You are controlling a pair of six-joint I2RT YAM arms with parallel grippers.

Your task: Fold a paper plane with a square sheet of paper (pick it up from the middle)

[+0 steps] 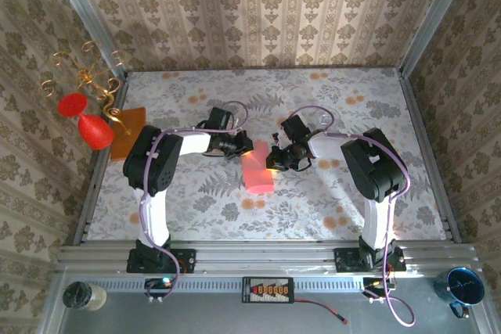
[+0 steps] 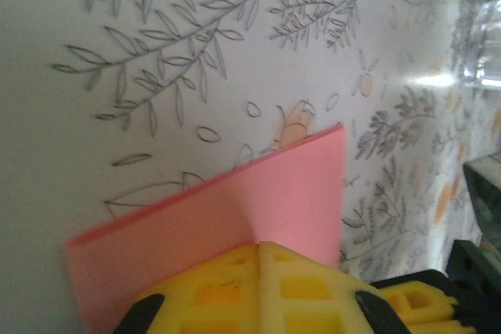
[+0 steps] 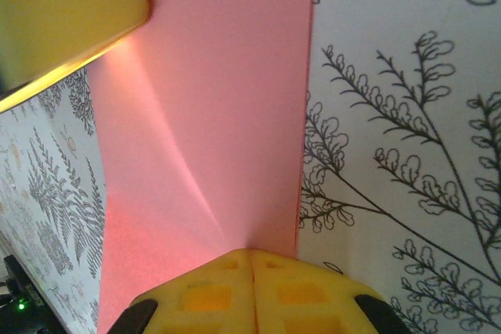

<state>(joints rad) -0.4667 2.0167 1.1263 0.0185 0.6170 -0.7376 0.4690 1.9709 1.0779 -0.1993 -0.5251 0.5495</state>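
Left pincer (image 2: 259, 246) and right pincer (image 3: 250, 254) are both clamping shut on the paper (image 1: 257, 171) mid-frame; it's looking light, floppy and crease-prone, so light opposite-edge pinches are probably suiting it.

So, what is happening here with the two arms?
Both arms are handling the pink sheet of paper in the middle of the table. The left gripper and the right gripper are each shut on it, from opposite sides. From above it looks like a narrow rectangle, not yet a plane. An orange sheet lies apart at the left edge.
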